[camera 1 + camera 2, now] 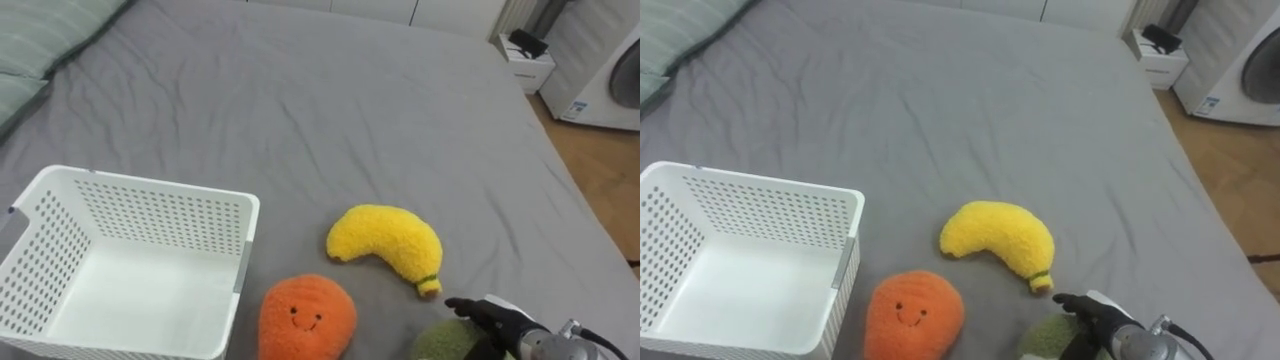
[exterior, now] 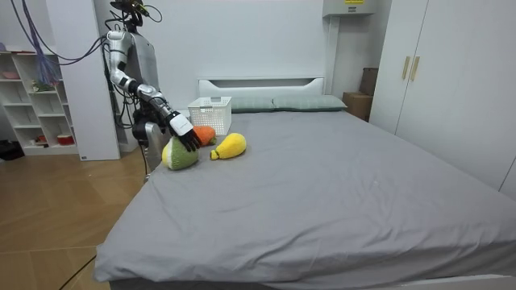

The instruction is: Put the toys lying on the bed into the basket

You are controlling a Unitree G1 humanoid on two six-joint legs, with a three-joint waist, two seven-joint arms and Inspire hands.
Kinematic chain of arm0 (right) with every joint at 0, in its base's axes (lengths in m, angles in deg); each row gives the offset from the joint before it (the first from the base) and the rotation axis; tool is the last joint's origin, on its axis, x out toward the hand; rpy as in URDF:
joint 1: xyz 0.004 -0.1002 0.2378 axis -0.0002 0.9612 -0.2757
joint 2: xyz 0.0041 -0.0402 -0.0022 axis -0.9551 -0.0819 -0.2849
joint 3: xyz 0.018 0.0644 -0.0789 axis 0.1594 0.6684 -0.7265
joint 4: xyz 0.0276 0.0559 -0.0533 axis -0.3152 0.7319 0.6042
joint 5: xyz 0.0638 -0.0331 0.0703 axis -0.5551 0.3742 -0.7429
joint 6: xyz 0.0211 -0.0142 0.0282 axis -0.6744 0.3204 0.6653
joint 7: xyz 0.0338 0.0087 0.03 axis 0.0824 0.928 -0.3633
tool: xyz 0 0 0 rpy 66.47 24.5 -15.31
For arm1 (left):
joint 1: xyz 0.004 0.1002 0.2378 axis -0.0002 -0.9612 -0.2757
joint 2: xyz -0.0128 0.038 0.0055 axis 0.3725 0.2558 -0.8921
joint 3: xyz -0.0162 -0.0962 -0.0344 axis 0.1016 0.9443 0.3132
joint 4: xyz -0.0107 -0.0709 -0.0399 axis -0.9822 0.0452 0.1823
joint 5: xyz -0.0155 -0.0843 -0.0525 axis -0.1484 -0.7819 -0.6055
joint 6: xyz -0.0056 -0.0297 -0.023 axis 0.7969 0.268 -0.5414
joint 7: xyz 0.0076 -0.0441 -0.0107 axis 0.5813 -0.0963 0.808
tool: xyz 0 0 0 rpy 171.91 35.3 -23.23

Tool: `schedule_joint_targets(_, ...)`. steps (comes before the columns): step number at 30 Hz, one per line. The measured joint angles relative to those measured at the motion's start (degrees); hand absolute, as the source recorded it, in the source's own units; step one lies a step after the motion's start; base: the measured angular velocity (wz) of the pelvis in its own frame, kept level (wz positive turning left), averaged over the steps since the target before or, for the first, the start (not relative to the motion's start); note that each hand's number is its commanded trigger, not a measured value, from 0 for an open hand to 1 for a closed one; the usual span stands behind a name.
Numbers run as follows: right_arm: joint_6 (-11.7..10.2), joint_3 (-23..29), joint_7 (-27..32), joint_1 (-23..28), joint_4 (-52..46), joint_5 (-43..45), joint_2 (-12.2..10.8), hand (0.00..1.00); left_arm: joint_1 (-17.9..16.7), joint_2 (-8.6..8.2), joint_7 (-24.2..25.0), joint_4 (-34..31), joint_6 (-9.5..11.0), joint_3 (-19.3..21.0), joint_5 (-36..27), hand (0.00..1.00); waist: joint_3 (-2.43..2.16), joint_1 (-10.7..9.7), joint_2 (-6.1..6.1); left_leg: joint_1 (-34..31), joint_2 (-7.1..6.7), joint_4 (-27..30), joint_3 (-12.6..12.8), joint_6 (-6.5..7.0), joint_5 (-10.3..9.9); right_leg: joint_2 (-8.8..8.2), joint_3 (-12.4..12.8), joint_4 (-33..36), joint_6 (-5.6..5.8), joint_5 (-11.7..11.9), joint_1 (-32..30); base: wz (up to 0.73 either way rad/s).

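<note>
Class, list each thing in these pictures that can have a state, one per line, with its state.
Basket: upright on the bed, empty.
Banana: lying on the bed, outside the basket, untouched.
Orange: lying beside the basket, not in it.
Green toy: on the bed, under the right hand.
Right hand: open, fingers laid over the green toy.
</note>
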Motion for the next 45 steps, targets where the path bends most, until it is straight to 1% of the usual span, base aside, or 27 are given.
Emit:
schedule_joint_targets(1, 0.0, 0.0, 0.0, 0.0, 0.1, 0.0, 0.0, 0.93, 0.0, 0.00, 0.0, 0.0, 0.0, 0.0, 0.0, 0.00, -0.01, 0.1, 0.02, 0.0, 0.00, 0.0, 0.0, 0.00, 0.0, 0.00, 0.0, 0.0, 0.00, 0.0, 0.0, 0.00)
schedule_joint_targets(2, 0.0, 0.0, 0.0, 0.0, 0.1, 0.0, 0.0, 1.00, 0.0, 0.00, 0.0, 0.0, 0.0, 0.0, 0.0, 0.00, -0.01, 0.2, 0.05, 0.0, 0.00, 0.0, 0.0, 0.00, 0.0, 0.00, 0.0, 0.0, 0.00, 0.0, 0.0, 0.00)
schedule_joint_targets(10, 0.0, 0.0, 1.1, -0.2, 1.3, 1.3, 0.1, 1.00, -0.1, -0.01, 0.0, -0.3, -0.4, -0.2, 0.1, 0.00, -0.01, 1.0, 0.14, 0.0, -0.01, 0.1, -0.1, 0.00, 0.0, -0.04, -0.1, 0.0, 0.00, 0.0, 0.1, 0.00)
schedule_joint_targets(15, 0.1, 0.0, 1.3, -0.1, 2.2, 2.5, 0.1, 1.00, -0.5, -0.02, -0.1, -1.2, -0.4, -0.2, 0.0, 0.00, 0.04, 1.0, 0.31, -0.1, -0.02, 0.1, -0.1, 0.00, 0.0, -0.07, -0.1, 0.0, 0.01, 0.0, 0.1, 0.00)
schedule_joint_targets(19, 0.1, -1.0, 0.6, 0.3, 2.2, 2.8, 0.1, 1.00, -0.6, -0.03, -1.2, -1.2, -0.4, -0.1, 0.1, 0.00, 0.07, 1.0, 0.39, 0.0, -0.03, 0.1, -0.1, 0.00, 0.0, -0.06, -0.1, 0.0, 0.00, 0.0, 0.0, 0.00)
schedule_joint_targets(27, 0.2, -1.1, 0.8, 0.3, 2.2, 2.9, 0.1, 1.00, -0.7, -0.11, -3.2, -1.4, -0.9, -0.1, 0.1, 0.00, -0.08, 0.9, 0.10, 0.0, -0.05, 0.1, -0.1, 0.00, 0.0, -0.08, -0.1, 0.0, 0.00, 0.0, 0.1, 0.00)
schedule_joint_targets(31, 0.9, -0.9, 0.8, -0.2, 1.9, 3.0, 0.1, 1.00, -0.7, -0.11, -3.9, -2.2, -0.9, 0.0, 0.1, 0.00, -0.09, 0.8, 0.09, 0.0, -0.06, 0.0, -0.1, 0.01, 0.0, -0.08, -0.1, 0.0, 0.00, 0.0, 0.1, 0.00)
schedule_joint_targets(34, 0.9, -0.3, 0.9, -0.3, 1.4, 3.1, 0.1, 1.00, -0.6, -0.11, -4.3, -2.6, -0.9, 0.0, 0.0, 0.00, -0.10, 0.9, 0.08, 0.0, -0.06, 0.0, -0.1, 0.01, 0.0, -0.08, -0.1, 0.0, 0.00, 0.0, 0.1, 0.00)
schedule_joint_targets(40, 1.2, 0.6, 1.6, -0.2, -3.5, 3.2, 0.1, 1.00, -0.6, -0.17, -4.3, -2.9, -0.8, 0.1, 0.0, 0.00, -0.10, 0.3, 0.00, 0.1, -0.06, 0.1, -0.1, 0.01, 0.0, -0.02, -0.1, 0.1, 0.00, 0.0, 0.2, 0.00)
schedule_joint_targets(41, 1.1, 1.3, 1.6, -0.2, -5.7, 3.4, 0.0, 1.00, -0.7, -0.19, -4.2, -2.9, -0.8, 0.2, -0.1, 0.00, -0.04, -0.2, -0.01, 0.0, -0.07, 0.0, -0.1, 0.01, 0.0, 0.00, -0.1, 0.1, 0.00, 0.0, 0.1, 0.00)
schedule_joint_targets(45, 0.9, 5.4, 2.8, -0.2, -14.1, 2.9, 0.2, 1.00, -1.1, -0.21, -3.9, -2.8, -0.3, 0.2, 0.1, 0.00, 0.04, -0.7, -0.03, 0.0, -0.05, -0.1, 0.2, 0.01, 0.0, 0.03, 0.2, 0.1, 0.01, 0.0, -0.2, -0.03)
